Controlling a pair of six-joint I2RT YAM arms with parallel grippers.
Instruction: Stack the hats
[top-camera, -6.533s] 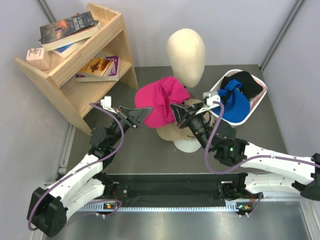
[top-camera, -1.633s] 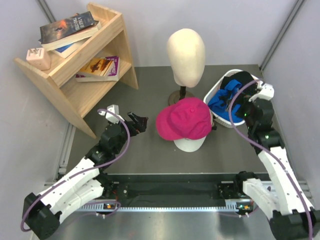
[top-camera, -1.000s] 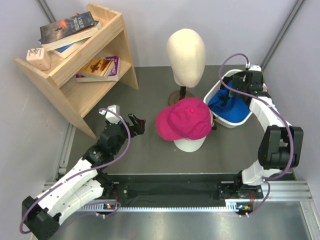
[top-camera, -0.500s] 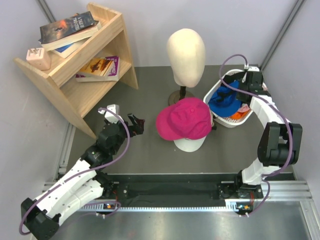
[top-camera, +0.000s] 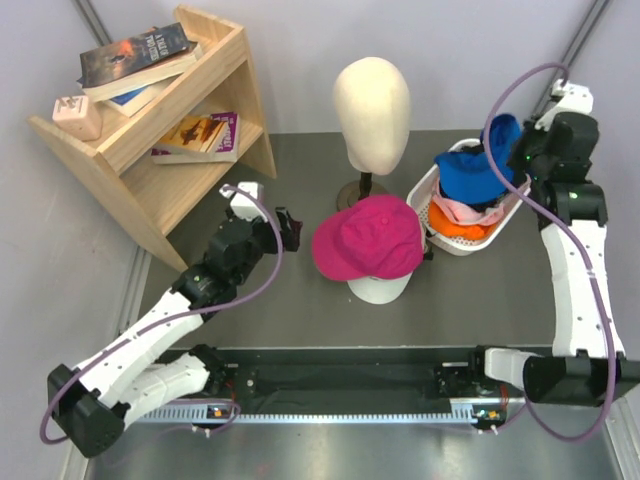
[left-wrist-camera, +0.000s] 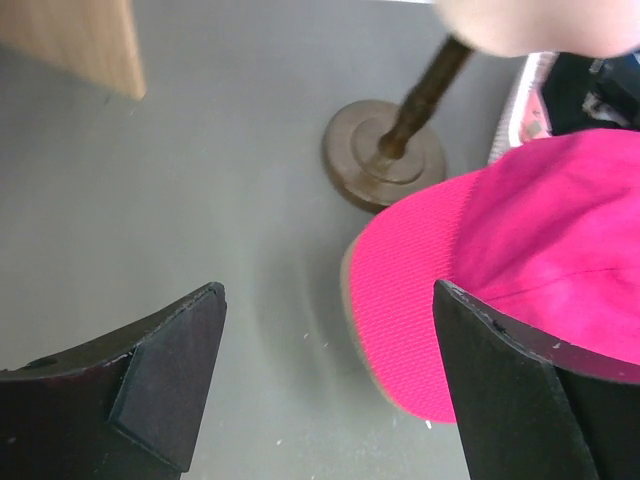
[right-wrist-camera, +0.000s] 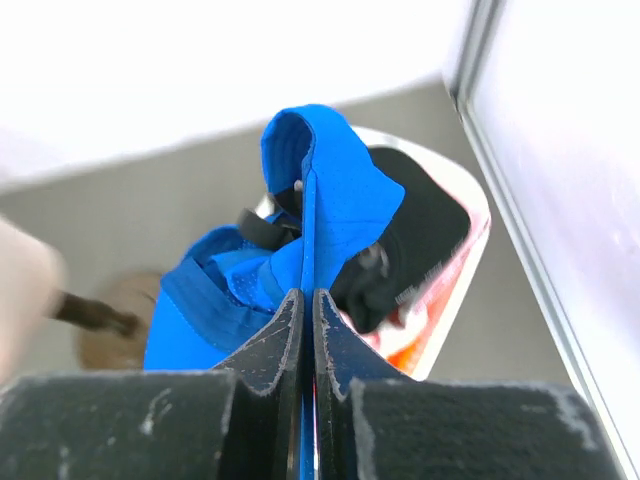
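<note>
One blue hat (top-camera: 470, 175) hangs over the basket (top-camera: 455, 247), by the table's (top-camera: 300, 310) back right corner, because your right gripper (right-wrist-camera: 308, 300) pinches its edge tight. Your left gripper (left-wrist-camera: 325, 292) stands open beside the magenta hat (top-camera: 370, 235), ready to steady the stack.

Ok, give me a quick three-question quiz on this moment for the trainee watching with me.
1. True or false: the right gripper is shut on the blue cap, above the basket.
2. The stack's top cap is: A black; B magenta; C orange.
3. Fill in: the left gripper is ___, beside that cap's brim.
Key: 1 true; 2 B; 3 open.
</note>
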